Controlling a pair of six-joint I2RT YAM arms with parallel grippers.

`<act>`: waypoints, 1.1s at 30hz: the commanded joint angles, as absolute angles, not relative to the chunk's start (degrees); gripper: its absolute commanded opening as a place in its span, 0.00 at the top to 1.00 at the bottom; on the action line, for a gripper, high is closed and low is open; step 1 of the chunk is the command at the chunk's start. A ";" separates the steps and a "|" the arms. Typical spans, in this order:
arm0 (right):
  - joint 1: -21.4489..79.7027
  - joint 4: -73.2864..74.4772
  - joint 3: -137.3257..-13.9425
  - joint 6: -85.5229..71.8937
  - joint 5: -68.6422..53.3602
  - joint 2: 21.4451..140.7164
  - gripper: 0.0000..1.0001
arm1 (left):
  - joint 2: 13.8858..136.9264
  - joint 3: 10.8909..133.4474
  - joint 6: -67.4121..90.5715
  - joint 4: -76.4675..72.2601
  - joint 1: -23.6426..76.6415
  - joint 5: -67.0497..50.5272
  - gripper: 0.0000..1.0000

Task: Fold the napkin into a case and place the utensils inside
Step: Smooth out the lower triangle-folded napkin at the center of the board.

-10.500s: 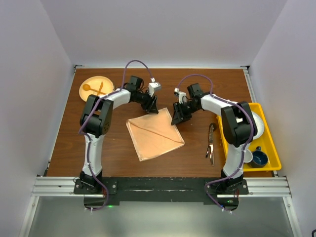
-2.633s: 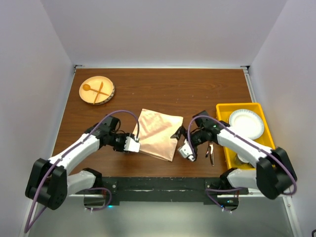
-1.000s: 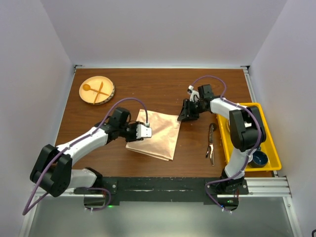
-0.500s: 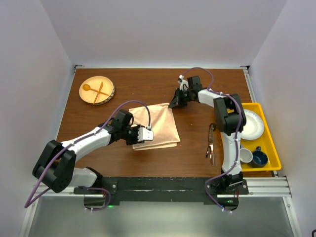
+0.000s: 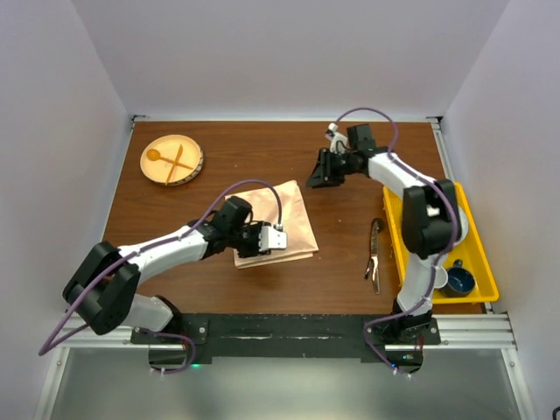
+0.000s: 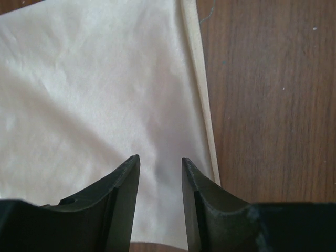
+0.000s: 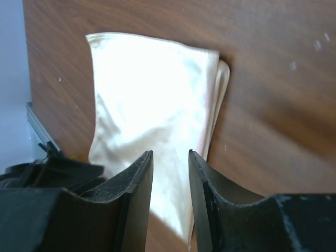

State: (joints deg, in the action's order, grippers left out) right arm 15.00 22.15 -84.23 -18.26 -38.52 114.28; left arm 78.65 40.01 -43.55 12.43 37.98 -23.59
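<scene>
My left end effector (image 6: 160, 159) sits part-open over the folded napkin (image 6: 94, 89); my right end effector (image 7: 170, 153) is open and empty near its far corner. I'd pinch all edge layers squarely

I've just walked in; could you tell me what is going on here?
A two-armed robot is folding a peach satin napkin. It lies folded into a rectangle. The left hand sits low over its near left part, jaws open, gripping nothing. The right hand, open too, hovers beyond its far corner. The dark utensils lie on the table beside the yellow bin, not yet tucked inside it.
</scene>
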 commanded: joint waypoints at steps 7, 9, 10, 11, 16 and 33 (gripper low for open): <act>14.06 25.66 -60.92 -19.60 -39.72 96.42 0.65 | 84.11 41.57 -38.23 4.84 44.47 -19.42 0.59; 14.15 25.23 -58.64 -19.95 -39.73 96.24 0.66 | 84.64 41.40 -38.41 4.66 44.82 -18.99 0.62; 14.06 25.05 -58.10 -19.95 -39.64 96.76 0.66 | 84.90 41.31 -38.58 4.66 45.17 -18.90 0.63; 14.06 25.14 -57.92 -19.86 -39.64 97.29 0.67 | 85.25 41.22 -38.58 4.75 45.26 -18.64 0.67; 14.06 26.27 -57.75 -16.44 -39.11 99.05 0.71 | 85.78 40.52 -38.50 5.89 45.35 -18.81 0.78; 13.97 29.00 -61.60 -10.72 -37.53 100.27 0.64 | 92.46 44.03 -28.48 5.27 45.18 -18.82 1.00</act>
State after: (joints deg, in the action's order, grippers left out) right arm 14.09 29.80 -56.90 -11.73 -38.26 99.48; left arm 90.02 42.50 -31.88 5.63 45.08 -19.94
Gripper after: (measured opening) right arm 0.354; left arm 0.012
